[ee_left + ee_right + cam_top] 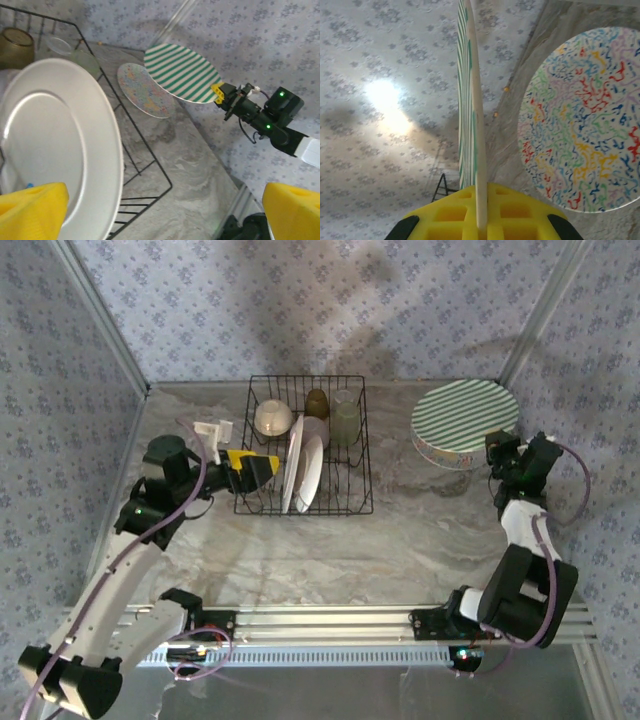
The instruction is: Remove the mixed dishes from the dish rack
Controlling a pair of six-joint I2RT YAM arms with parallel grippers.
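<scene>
Above the marble table point(400, 540), my right gripper point(481, 220) clamps the striped plate point(465, 412), which I should lower flat onto the squiggly plate point(585, 120); my left gripper point(266, 470) gapes wide.

Lab booth; wallpapered panels point(300, 300), aluminium frame point(541, 310)

A black wire dish rack point(305, 502) holds upright white plates point(305, 472), a cream bowl point(273, 418) and an olive cup point(317, 402); a green-striped plate point(465, 410) hangs tilted above a squiggle-patterned plate point(142, 92) beside it.

Marble table point(400, 540): dish rack point(368, 472), squiggly plate point(142, 92)
</scene>
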